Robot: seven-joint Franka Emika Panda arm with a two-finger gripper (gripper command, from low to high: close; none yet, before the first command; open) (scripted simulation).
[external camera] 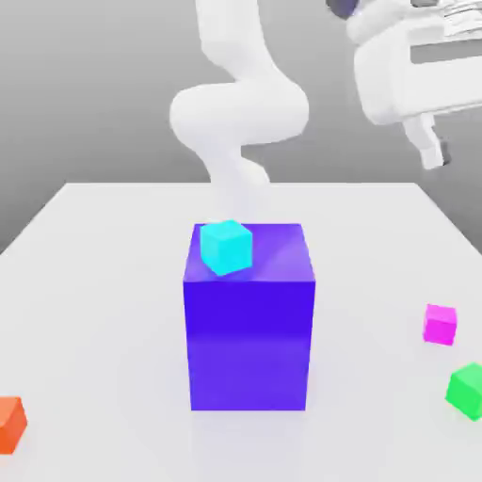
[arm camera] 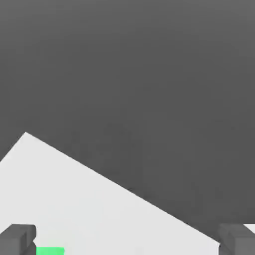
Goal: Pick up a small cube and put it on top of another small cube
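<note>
The small magenta-pink cube (external camera: 440, 324) sits on the white table (external camera: 94, 282) at the exterior view's right. My gripper (external camera: 434, 149) hangs high above it, near the exterior view's upper right, far from every cube. In the hand view the gripper (arm camera: 127, 242) has its two dark fingertips (arm camera: 18, 238) wide apart with nothing between them: it is open. A small cyan cube (external camera: 226, 247) rests on top of the big blue-violet block (external camera: 249, 325) in the table's middle.
A small green cube (external camera: 466, 390) lies in front of the magenta one; a sliver of green cube (arm camera: 50, 250) appears beside one fingertip. An orange cube (external camera: 9, 424) sits at the exterior view's lower left. The white arm (external camera: 235, 104) rises behind the block.
</note>
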